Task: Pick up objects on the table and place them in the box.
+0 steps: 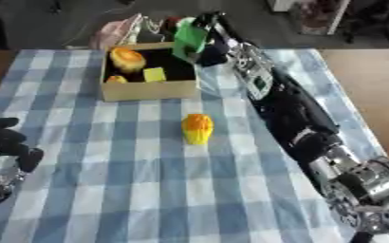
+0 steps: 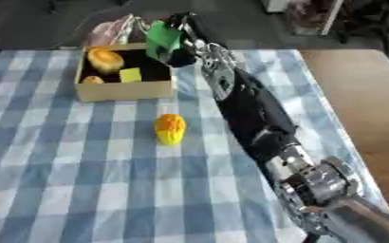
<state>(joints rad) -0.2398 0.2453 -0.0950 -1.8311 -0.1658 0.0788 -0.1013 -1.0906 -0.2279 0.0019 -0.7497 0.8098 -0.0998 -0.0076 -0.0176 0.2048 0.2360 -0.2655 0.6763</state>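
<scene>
**Green piece over the box, cupcake toy waiting on the table**

So the right hand (image 1: 208, 43) was stretched out to the far side of the table (image 1: 131, 190), fingers curled round a green block (image 1: 189, 38), holding it right above the far right corner of the box (image 1: 148, 90). Looked like it was about to go in. Hard to say exactly what the green thing was, just a bright, flat-sided shape, probably light plastic and stiff, so no real worry about crushing it.

Inside the box there were already an orange round toy (image 1: 127, 58) at the far left, a small yellow cube (image 1: 154, 74) in the middle and another orange bit (image 1: 115, 79) in the near left corner.

The one left out was the cupcake (image 1: 198, 128), a yellow toy with an orange top, standing on the checked cloth just near of the box, well apart from both hands. My guess: hollow plastic, light, rigid, a bit slick and bumpy. It tapers, so I'd take it round the middle from the sides, not by the tip, or it could tip over and roll.

Left hand (image 1: 7, 147) sat idle at the near left edge, fingers relaxed, holding nothing.
</scene>
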